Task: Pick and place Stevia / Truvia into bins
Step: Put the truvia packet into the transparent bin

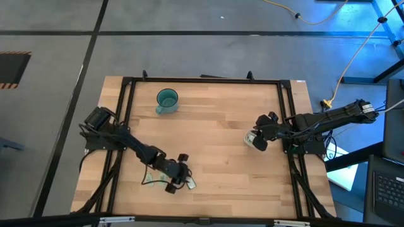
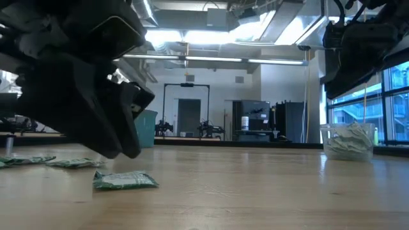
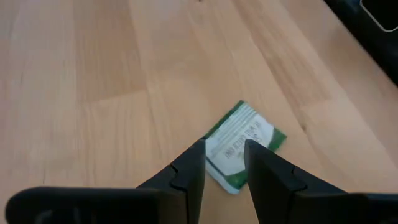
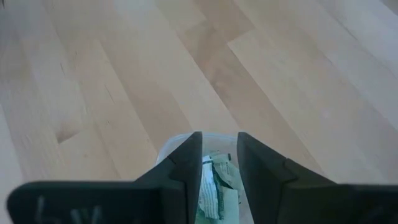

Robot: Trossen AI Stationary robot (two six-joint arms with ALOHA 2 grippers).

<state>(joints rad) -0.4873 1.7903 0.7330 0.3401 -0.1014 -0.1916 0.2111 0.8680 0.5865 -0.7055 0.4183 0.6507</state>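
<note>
My left gripper [image 3: 222, 149] is open with a narrow gap. It hovers low over a green-and-white sachet [image 3: 244, 142] that lies flat on the wood, with one finger on each side of the sachet's near corner. In the high view this gripper [image 1: 182, 178] is near the table's near edge, among loose sachets [image 1: 151, 180]. My right gripper [image 4: 217, 142] is also narrowly open and points down over the clear cup [image 4: 214, 186], which holds several sachets. The clear cup [image 1: 255, 140] stands on its base near the right rail. The teal cup [image 1: 167, 101] stands at the far left.
A black frame rail [image 1: 287, 120] runs around the wooden tabletop. Two more sachets [image 2: 73, 163] lie flat behind the one [image 2: 124, 181] closest to the low camera. Bare wood stretches across the table's middle between the two arms.
</note>
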